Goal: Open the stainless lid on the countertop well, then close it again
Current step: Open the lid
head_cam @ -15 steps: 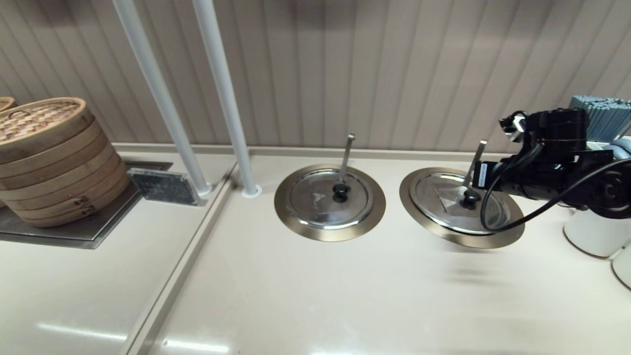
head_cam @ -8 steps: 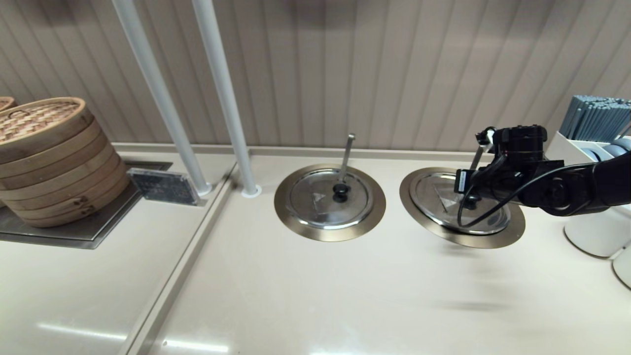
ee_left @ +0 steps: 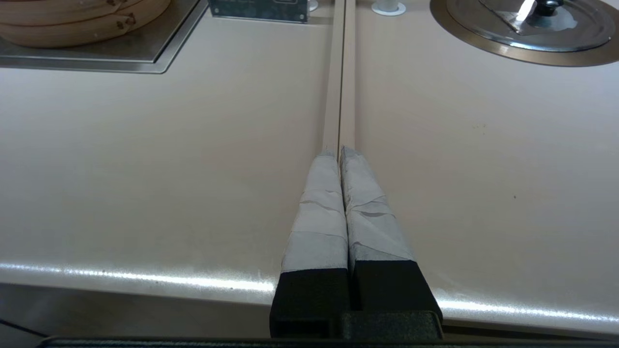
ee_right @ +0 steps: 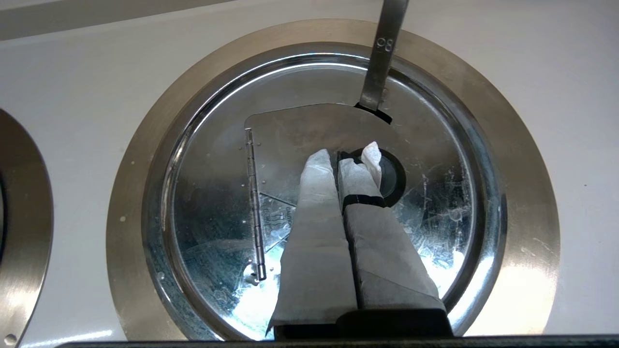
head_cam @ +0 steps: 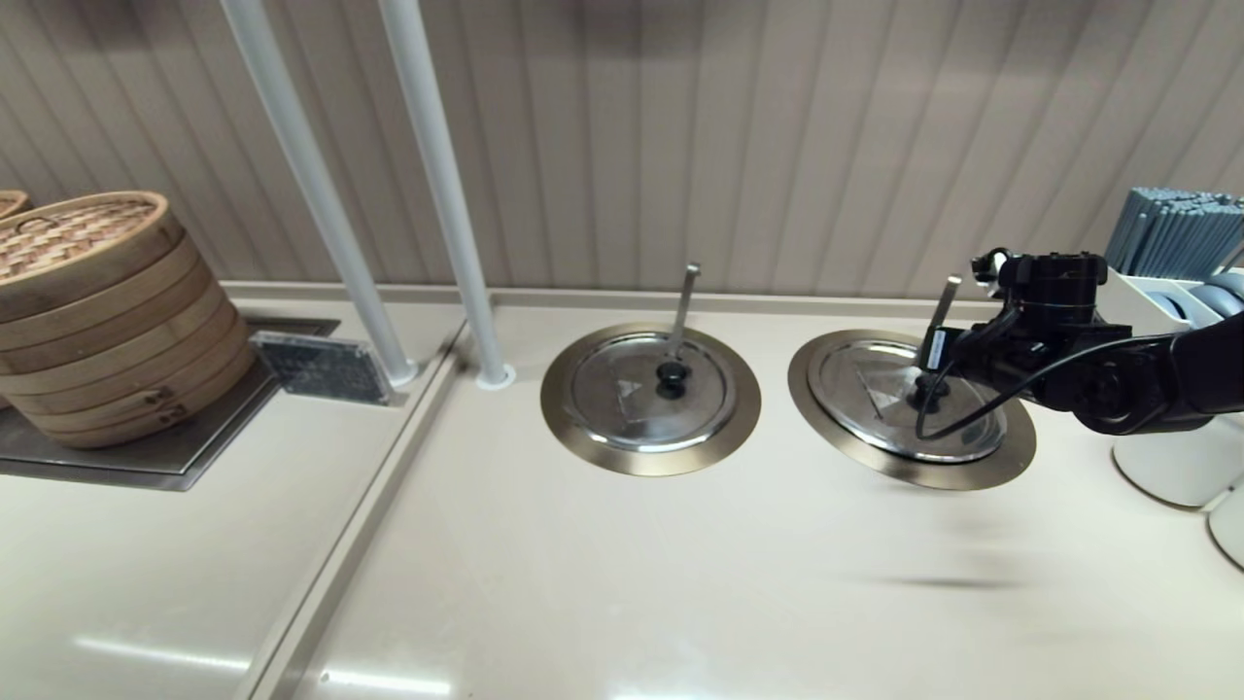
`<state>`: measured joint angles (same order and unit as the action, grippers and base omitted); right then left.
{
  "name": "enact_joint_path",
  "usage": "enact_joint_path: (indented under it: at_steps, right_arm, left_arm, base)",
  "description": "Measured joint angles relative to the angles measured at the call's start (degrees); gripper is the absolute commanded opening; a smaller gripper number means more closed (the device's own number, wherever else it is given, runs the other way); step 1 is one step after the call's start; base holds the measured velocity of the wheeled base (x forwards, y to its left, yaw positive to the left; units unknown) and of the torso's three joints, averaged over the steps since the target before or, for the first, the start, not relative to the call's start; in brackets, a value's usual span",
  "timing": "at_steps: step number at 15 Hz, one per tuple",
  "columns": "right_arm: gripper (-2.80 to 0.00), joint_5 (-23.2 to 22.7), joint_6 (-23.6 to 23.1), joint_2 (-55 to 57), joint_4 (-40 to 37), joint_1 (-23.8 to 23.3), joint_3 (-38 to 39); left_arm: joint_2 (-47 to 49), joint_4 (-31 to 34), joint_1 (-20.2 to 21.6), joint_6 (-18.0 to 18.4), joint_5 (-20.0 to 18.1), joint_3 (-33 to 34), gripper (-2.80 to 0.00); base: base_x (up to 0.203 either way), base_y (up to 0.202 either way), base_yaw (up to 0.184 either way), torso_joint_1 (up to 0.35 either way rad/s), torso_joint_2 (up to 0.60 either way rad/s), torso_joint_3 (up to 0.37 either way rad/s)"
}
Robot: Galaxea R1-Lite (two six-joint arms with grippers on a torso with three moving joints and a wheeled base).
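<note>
Surface (head_cam: 680,583): beige, glossy, ribbed wall behind.
Lid (head_cam: 875,389): seated in the well (head_cam: 1011,452), near the right edge.
Right gripper (ee_right: 346,162): fingers together over the knob (ee_right: 391,176).
Left gripper (ee_left: 340,152): fingers together, front edge.

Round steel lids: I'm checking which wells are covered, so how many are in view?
2, both shut: the stainless lid under the right hand, and its twin on the middle well. None seem hidden.
</note>
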<state>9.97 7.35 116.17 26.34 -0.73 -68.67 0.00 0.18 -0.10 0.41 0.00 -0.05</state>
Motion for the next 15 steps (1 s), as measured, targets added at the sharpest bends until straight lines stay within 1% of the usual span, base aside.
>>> enact_joint_path:
  at_steps: [2,3,11,13,15]
  right_arm:
    - [-2.80,0.0,0.0,0.2,0.1,-0.3,0.0]
    - [0.00,0.0,0.1,0.4,0.1,-0.3,0.0]
    - [0.00,-0.6,0.1,0.8,0.0,-0.3,0.5]
    - [0.00,-2.1,0.2,1.2,0.5,-0.6,0.7]
    - [0.00,-5.3,0.1,2.4,5.3,-1.4,2.1]
  left_arm:
    - [0.0,0.0,0.0,0.0,0.0,0.0,-2.80]
    - [0.0,0.0,0.0,0.0,0.0,0.0,-2.80]
    - [0.0,0.0,0.0,0.0,0.0,0.0,-2.80]
    - [0.0,0.0,0.0,0.0,0.0,0.0,-2.80]
    - [0.0,0.0,0.0,0.0,0.0,0.0,-2.80]
  base:
    - [0.000,0.000,0.000,0.000,0.00,0.000]
    - [0.000,0.000,0.000,0.000,0.00,0.000]
    - [0.000,0.000,0.000,0.000,0.00,0.000]
    - [0.000,0.000,0.000,0.000,0.00,0.000]
    - [0.000,0.000,0.000,0.000,0.00,0.000]
